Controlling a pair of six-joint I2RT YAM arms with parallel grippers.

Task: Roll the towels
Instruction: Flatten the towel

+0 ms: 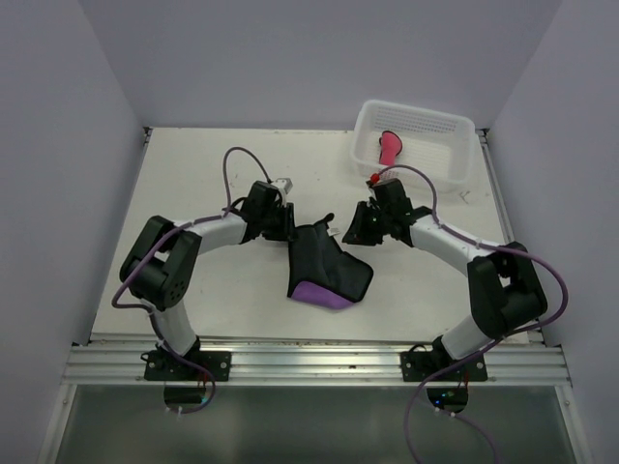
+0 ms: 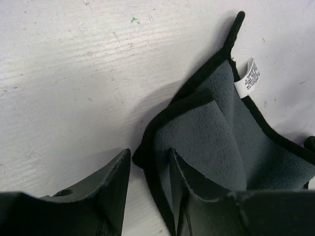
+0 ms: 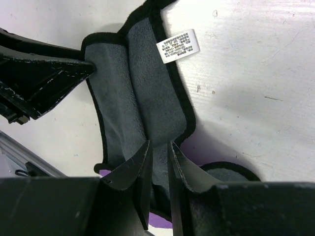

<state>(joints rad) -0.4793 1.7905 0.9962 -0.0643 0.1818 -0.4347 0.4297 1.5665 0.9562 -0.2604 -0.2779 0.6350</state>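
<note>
Black-backed purple towel (image 1: pixel 324 274) crumpled mid-table; pink towel (image 1: pixel 389 147) rolled in basket.

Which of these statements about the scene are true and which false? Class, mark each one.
1. The dark grey towel with black edging and a purple underside lies on the table between the two arms. True.
2. The white perforated plastic basket is empty. False: a pink-red rolled cloth lies in it.
3. The right tool pinches a fold of the grey towel. True.
4. The towel's white label is missing. False: it shows at the edge.
</note>
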